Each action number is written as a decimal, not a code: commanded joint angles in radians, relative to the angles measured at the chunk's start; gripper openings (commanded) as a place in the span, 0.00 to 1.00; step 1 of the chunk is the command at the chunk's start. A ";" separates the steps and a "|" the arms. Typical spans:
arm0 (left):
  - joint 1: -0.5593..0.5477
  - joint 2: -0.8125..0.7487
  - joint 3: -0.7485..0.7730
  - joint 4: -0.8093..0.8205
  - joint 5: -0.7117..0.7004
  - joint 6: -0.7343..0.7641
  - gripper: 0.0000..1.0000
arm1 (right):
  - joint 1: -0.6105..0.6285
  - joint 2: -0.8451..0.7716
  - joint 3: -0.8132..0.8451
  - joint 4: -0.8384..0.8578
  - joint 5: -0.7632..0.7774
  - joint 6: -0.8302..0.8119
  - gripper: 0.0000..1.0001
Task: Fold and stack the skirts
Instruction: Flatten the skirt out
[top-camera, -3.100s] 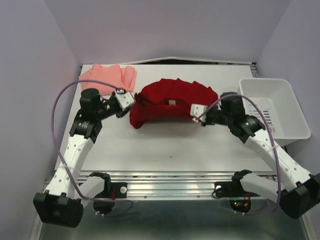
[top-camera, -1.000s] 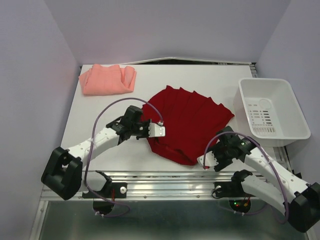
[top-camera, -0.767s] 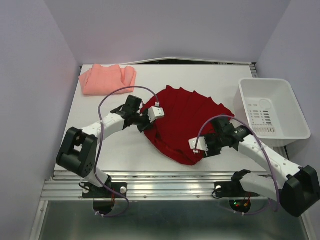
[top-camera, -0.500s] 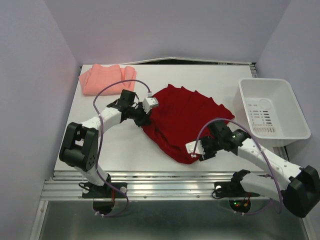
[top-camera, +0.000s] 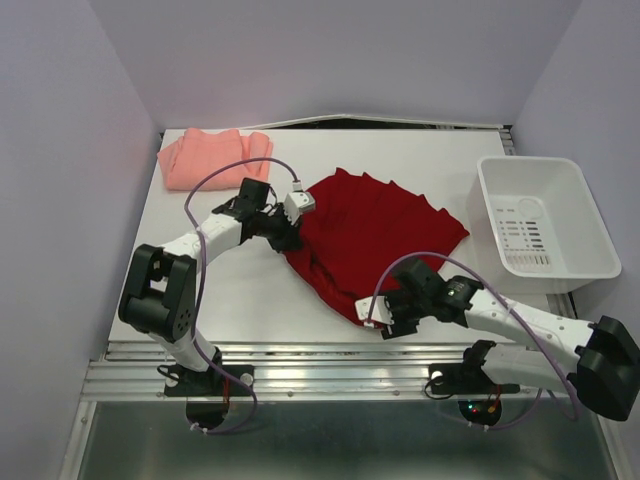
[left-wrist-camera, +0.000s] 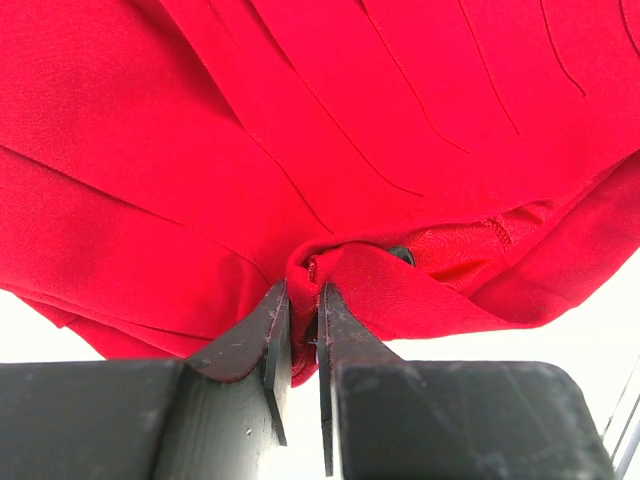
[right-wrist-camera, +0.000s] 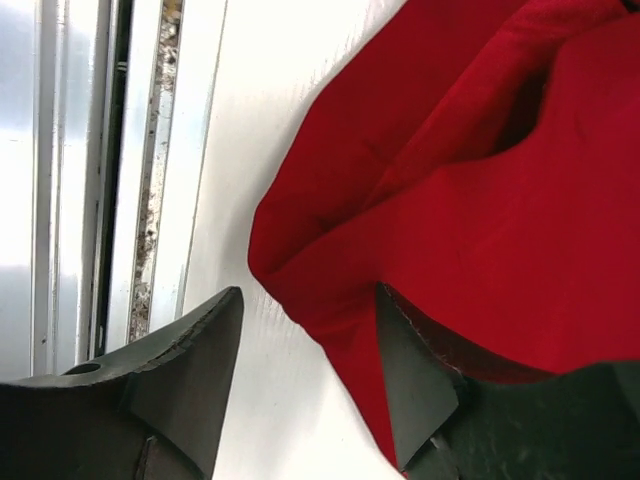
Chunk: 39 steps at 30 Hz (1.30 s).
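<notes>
The deep red skirt (top-camera: 375, 235) lies spread in a fan at the middle of the white table (top-camera: 420, 160). My left gripper (top-camera: 290, 232) is at its left edge. In the left wrist view that gripper (left-wrist-camera: 303, 292) is shut on a bunched fold of the red skirt (left-wrist-camera: 330, 130). My right gripper (top-camera: 376, 313) is at the skirt's near corner. In the right wrist view it (right-wrist-camera: 310, 300) stands open, with the pointed corner of the red skirt (right-wrist-camera: 470, 180) hanging between its fingers, unclamped. The salmon-pink skirt (top-camera: 213, 158) lies folded at the far left corner, untouched.
A white plastic bin (top-camera: 545, 230) stands at the table's right edge. A metal rail (top-camera: 330, 360) runs along the near edge, just nearer me than the right gripper; it shows as grooved metal (right-wrist-camera: 140, 150) in the right wrist view. Purple walls close in the sides.
The left gripper has pulled the red skirt's left edge up and away from me. The right gripper has slid left along the near edge to the skirt's corner.
</notes>
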 joint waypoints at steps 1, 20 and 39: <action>0.015 -0.003 0.040 -0.003 0.032 -0.018 0.00 | 0.033 0.000 -0.035 0.131 0.074 0.100 0.60; 0.118 -0.307 0.107 -0.086 -0.001 -0.067 0.00 | 0.110 -0.252 0.166 0.248 0.545 0.301 0.01; 0.121 -0.621 0.368 0.233 -0.354 -0.161 0.00 | -0.176 0.043 0.922 0.372 0.662 0.215 0.01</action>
